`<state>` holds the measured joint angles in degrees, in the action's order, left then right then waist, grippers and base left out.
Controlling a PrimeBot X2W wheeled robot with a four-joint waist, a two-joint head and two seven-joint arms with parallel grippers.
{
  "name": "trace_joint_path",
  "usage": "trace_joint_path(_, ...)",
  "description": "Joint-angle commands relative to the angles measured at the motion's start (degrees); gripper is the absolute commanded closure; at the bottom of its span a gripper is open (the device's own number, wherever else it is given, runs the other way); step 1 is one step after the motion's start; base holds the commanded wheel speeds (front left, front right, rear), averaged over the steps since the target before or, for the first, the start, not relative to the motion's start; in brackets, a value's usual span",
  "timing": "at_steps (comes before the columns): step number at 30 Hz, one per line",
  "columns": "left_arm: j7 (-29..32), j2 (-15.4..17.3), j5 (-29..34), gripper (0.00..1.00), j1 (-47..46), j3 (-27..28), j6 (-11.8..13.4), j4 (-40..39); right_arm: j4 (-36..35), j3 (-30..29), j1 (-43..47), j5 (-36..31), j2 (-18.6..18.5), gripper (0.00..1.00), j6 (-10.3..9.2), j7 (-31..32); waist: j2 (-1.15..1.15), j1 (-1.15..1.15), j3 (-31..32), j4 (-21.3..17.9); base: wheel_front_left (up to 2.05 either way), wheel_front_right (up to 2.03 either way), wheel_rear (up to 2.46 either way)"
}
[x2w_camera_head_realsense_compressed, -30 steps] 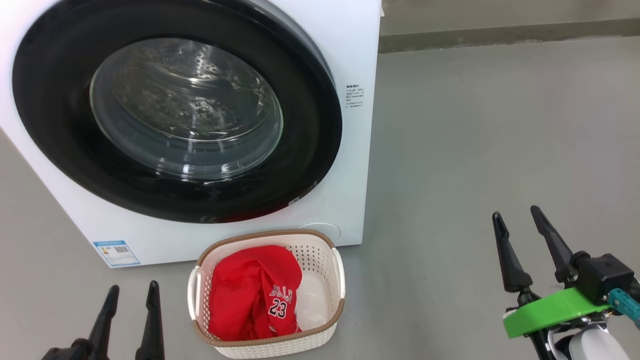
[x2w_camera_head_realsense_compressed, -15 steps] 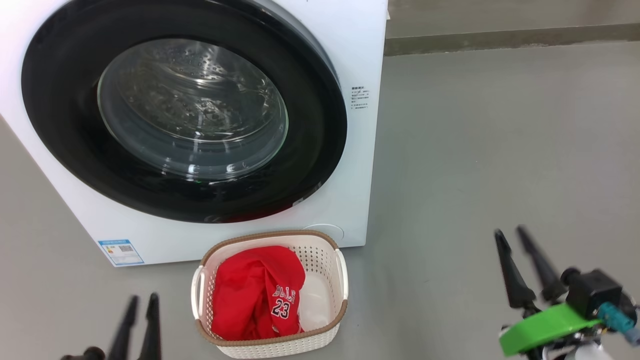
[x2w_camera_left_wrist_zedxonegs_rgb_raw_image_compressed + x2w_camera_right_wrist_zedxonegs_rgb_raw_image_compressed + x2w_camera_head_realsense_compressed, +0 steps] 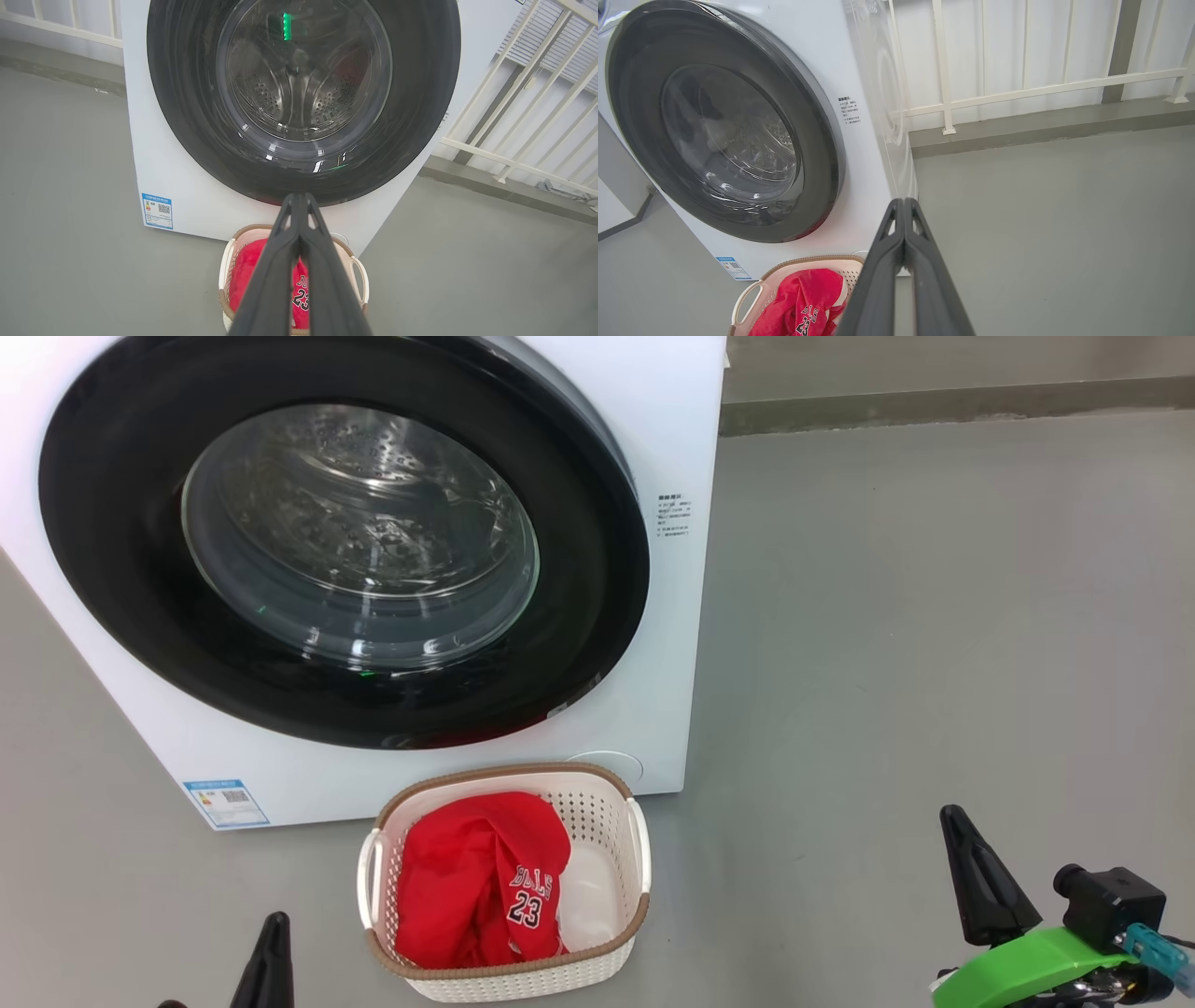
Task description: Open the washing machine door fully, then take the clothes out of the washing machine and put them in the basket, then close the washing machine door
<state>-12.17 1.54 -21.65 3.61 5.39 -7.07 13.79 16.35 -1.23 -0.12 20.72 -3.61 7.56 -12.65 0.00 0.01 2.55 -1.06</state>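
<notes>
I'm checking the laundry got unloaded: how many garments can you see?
1: a red jersey in the basket on the floor before the washing machine. Others may be hidden beneath it or inside the drum.

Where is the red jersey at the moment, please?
Head view, lower centre: the red jersey lies in the basket on the floor, before the washing machine.
</notes>
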Motion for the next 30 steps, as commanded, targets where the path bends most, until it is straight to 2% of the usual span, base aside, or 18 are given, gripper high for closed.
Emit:
trace_joint_path(1,0.40,0.68,-2.01,1.00,-1.85,0.29,-0.05,-1.24,-1.62,-0.50,-2.17,2.12,-0.51,1.00,-0.01,0.43,0.00,-0.01,-0.07,0.02,0.00,0.00,0.00)
trace_joint_path(30,5.12,0.85,-19.88,1.00,-3.90,0.47,-0.14,-0.88,-1.82,-1.72,-3.17,20.21,-0.18,1.00,-0.03,5.28,0.00,-0.01,-0.77,0.29,0.00,0.00,0.00)
